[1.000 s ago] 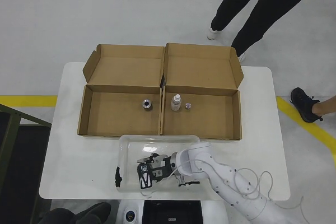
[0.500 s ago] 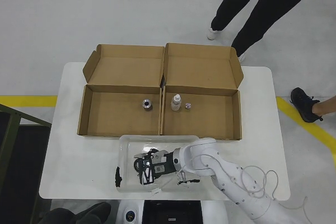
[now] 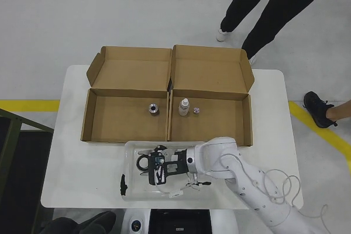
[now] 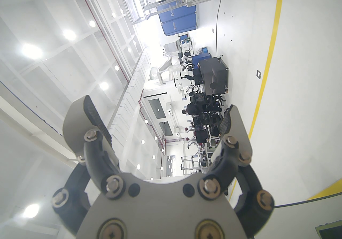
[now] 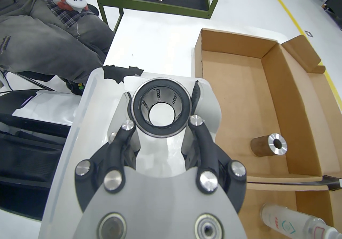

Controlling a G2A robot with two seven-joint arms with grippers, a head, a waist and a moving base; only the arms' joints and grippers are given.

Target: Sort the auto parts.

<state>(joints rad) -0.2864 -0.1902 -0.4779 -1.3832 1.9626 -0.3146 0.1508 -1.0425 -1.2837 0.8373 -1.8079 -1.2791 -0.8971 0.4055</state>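
Right gripper [image 5: 162, 106] has lifted higher above the tub [image 3: 128, 153] | fingers clamped on the metal sleeve [image 5: 139, 114], held over the tub | left gripper [image 4: 160, 106] spread apart, empty | sleeve likely heavy, rigid, slick: grip its outer wall

- Top view, upper middle: the small part [image 3: 196, 110] beside the white bottle [image 3: 184, 107] is too small to identify.
- Top view, lower middle: the robot arm [image 3: 234, 175] covers the right end of the clear bin [image 3: 164, 143].
- Right wrist view: the frame edge cuts off the white bottle, and the right gripper [image 5: 162, 95] hides the sides of the linear bearing [image 5: 136, 107].
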